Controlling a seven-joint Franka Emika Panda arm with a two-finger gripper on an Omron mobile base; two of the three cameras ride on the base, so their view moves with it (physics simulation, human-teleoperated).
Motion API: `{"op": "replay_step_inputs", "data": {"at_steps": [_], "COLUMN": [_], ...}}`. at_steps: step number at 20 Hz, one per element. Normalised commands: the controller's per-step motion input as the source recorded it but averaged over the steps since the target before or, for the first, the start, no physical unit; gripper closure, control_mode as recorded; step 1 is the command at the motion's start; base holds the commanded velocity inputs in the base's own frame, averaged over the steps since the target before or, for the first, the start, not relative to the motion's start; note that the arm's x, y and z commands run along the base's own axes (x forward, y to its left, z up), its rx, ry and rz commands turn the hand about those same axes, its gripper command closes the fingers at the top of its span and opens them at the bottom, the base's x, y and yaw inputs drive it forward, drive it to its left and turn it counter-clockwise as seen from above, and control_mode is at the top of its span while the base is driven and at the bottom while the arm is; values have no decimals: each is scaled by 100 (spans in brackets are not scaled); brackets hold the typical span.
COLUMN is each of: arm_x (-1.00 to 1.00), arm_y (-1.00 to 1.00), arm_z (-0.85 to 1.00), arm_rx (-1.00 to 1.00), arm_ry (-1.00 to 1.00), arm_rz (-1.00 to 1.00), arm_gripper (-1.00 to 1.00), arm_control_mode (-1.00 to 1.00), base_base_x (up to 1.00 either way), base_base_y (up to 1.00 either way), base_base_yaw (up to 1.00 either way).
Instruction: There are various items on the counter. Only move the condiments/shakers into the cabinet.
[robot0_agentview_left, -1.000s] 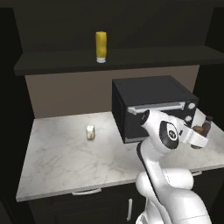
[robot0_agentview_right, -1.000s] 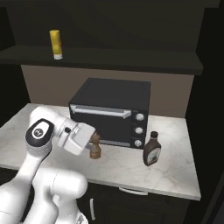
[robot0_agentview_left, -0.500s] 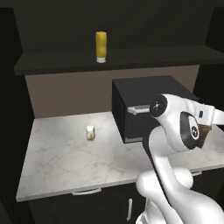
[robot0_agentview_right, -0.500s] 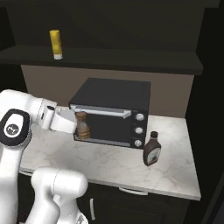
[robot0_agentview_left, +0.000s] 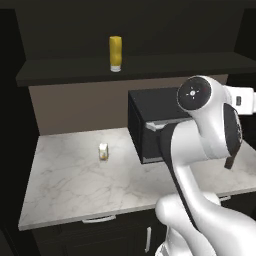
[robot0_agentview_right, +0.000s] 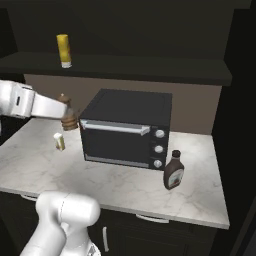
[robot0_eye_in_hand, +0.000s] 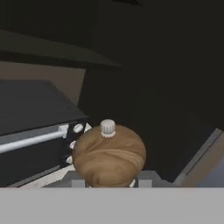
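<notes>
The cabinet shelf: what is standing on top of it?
One yellow squeeze bottle stands near the left end of the cabinet shelf. The rest of the visible shelf looks bare, but its far left end is too dark to tell.

This is a kitchen: a wide white-grey marbled stone countertop (robot0_agentview_right: 115, 182) runs over dark cupboard fronts (robot0_agentview_right: 160, 235) with silver handles. On it sits a black boxy toaster oven (robot0_agentview_right: 127, 127) with a silver handle and round knobs. Above hangs a dark, nearly black wall cabinet shelf (robot0_agentview_left: 150, 67), and a yellow squeeze bottle (robot0_agentview_left: 115, 53) stands on it.
</notes>
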Motion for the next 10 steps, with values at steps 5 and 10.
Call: {"op": "replay_step_inputs", "data": {"at_steps": [5, 10], "arm_x": [0, 21], "arm_y": [45, 32], "arm_z": [68, 27], "arm_rx": [10, 7], "arm_ry": [-7, -18], "arm_rz": [18, 16], "arm_gripper": [100, 100], "arm_control_mode": [-100, -100], "base_base_x": [0, 0], "base_base_y": [0, 0], "base_base_yaw": [0, 0]}}
